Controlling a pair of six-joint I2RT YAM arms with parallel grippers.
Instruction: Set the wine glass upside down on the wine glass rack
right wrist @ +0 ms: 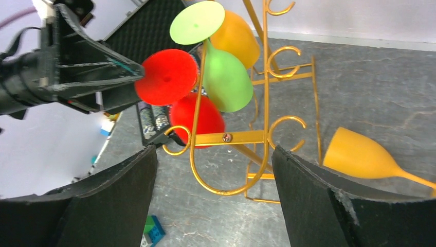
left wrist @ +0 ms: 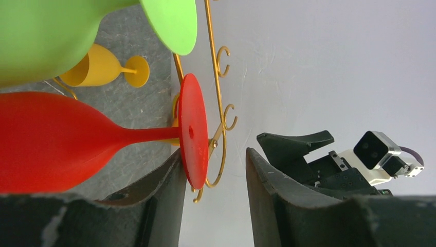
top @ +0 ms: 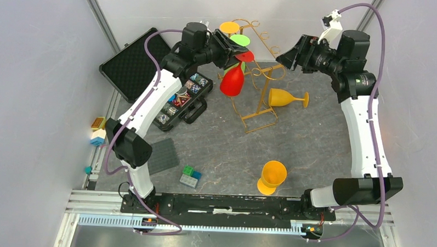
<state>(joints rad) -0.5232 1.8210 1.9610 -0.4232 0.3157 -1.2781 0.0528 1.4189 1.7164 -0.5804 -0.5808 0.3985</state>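
Left arm stretched forward and high. Left gripper (left wrist: 216, 167) jaws parted around the flat disc foot of the red wine glass (top: 232, 80), no clamp. Glass, smooth plastic, hangs bowl-down on the thin gold wire wine glass rack (top: 259, 111). Right gripper (right wrist: 214, 154) faces the rack, jaws wide apart.

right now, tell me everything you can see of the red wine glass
The red wine glass looks like opaque matte plastic, with a rounded bowl, a thin stem and a flat round foot. It hangs upside down on the gold wine glass rack, foot up and bowl down, on the side toward the left arm, just below the green glass. The left gripper has its open jaws on either side of the foot's rim. Whether a finger touches the foot cannot be told.
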